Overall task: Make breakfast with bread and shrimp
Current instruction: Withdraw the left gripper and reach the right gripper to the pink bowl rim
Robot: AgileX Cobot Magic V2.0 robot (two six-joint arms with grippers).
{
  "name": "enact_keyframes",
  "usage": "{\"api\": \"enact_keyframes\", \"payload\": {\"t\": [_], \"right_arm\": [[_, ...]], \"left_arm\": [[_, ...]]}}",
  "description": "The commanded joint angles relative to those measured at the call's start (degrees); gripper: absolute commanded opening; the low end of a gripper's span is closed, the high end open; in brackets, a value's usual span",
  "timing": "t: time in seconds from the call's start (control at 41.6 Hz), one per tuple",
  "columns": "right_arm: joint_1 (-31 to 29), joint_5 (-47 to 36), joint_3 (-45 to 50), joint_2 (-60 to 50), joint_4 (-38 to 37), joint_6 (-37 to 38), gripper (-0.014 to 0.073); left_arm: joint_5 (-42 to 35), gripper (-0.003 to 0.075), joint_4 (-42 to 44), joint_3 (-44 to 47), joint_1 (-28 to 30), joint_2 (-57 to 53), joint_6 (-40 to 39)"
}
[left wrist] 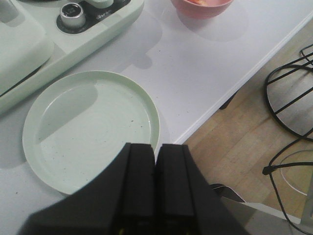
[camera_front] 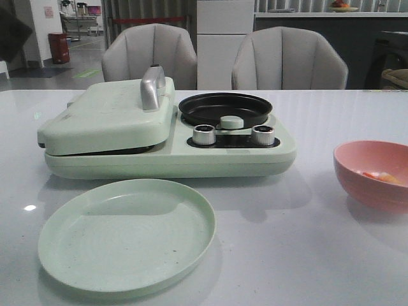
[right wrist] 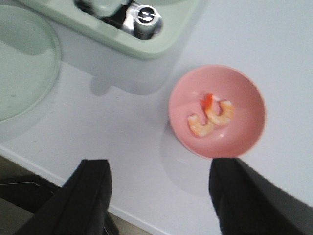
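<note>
Green plate (camera_front: 126,234) bare; pink bowl (right wrist: 216,111) holds shrimp (right wrist: 211,119).

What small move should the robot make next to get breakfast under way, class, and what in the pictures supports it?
Probably lower the right gripper toward the pink bowl and take a shrimp. Its fingers are spread wide just short of the bowl, the shrimp lie uncovered inside, and the black pan looks bare. The left gripper is shut over the green plate.

I can read no text, brand, number or sign anywhere. The cooker (camera_front: 166,137) has faint marks around its knobs (camera_front: 204,134), too small and blurred for me to make out.
</note>
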Motion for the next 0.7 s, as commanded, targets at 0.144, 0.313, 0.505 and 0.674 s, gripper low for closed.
{"api": "enact_keyframes", "payload": {"t": [0.144, 0.313, 0.505, 0.674], "right_arm": [[-18.5, -4.4, -2.9, 6.8, 3.0, -1.5, 0.0537], [-28.6, -6.3, -2.9, 12.1, 15.3, -9.8, 0.0537], [-35.2, -7.7, -2.9, 18.4, 27.8, -20.0, 0.0537], [-35.8, -10.0, -2.9, 23.4, 28.7, -22.0, 0.0537]], "left_arm": [[-3.7, 0.0102, -0.5, -1.6, -0.3, -0.2, -0.6], [-3.7, 0.0102, -0.5, -1.6, -0.3, -0.2, -0.6], [-3.7, 0.0102, -0.5, -1.6, -0.3, -0.2, -0.6], [-3.7, 0.0102, -0.5, -1.6, -0.3, -0.2, -0.6]]}}
